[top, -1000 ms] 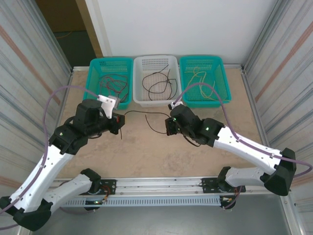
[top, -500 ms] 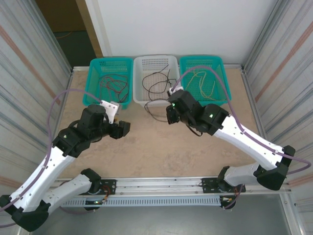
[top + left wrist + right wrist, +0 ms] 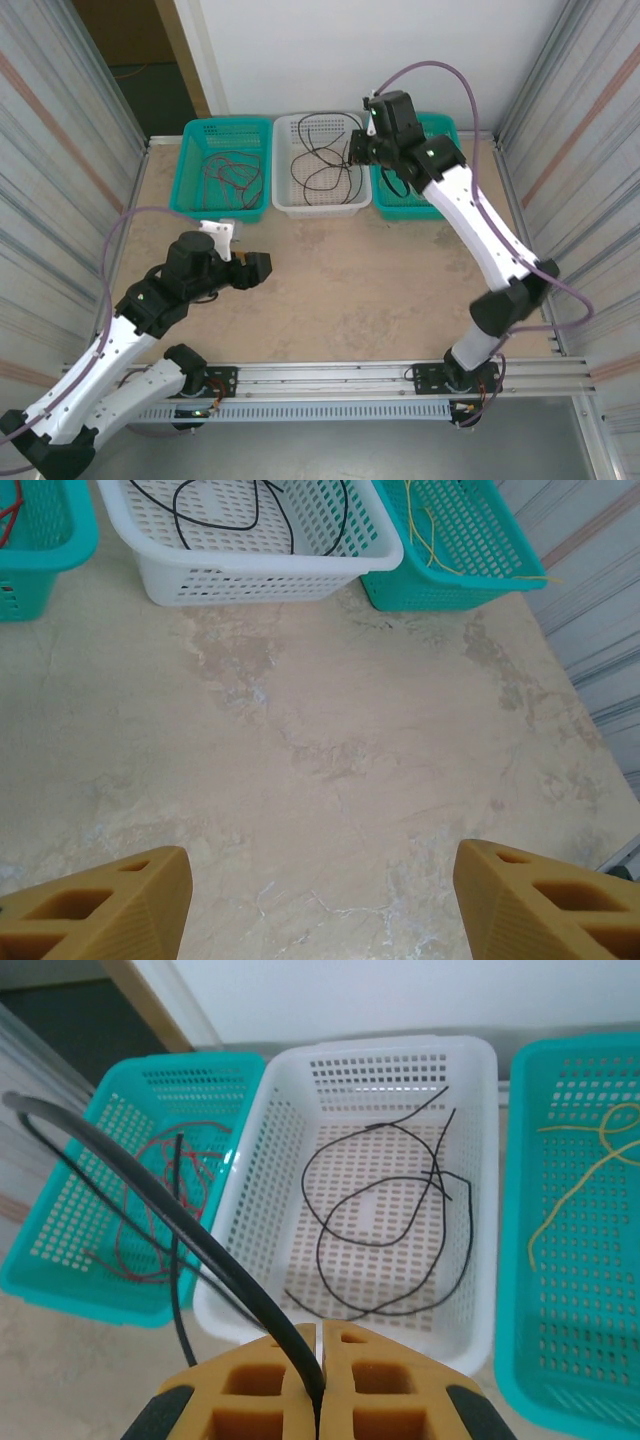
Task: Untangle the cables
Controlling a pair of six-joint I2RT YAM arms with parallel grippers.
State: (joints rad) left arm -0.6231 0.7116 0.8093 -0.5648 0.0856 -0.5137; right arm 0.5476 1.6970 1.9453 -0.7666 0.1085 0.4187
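Note:
My right gripper [image 3: 320, 1328] is shut on a black cable [image 3: 150, 1195] that arcs up and left from its jaws. It hangs above the white basket [image 3: 286, 200], where more black cables [image 3: 325, 180] lie in loops [image 3: 385, 1210]. Red cables [image 3: 228, 175] lie in the left teal basket [image 3: 60, 1220]. Yellow cables [image 3: 580, 1175] lie in the right teal basket [image 3: 470, 550]. My left gripper [image 3: 262, 268] stands open well above the bare table [image 3: 330, 730], with nothing between its fingers [image 3: 110, 900].
The three baskets stand in a row along the table's far edge. Corrugated metal walls close in both sides. The right arm [image 3: 480, 230] stretches high over the table's right half and partly covers the right teal basket [image 3: 448, 150].
My left gripper opened, let go of the black cable and sank a little. My right arm rose and carried the cable from mid-table to above the white basket.

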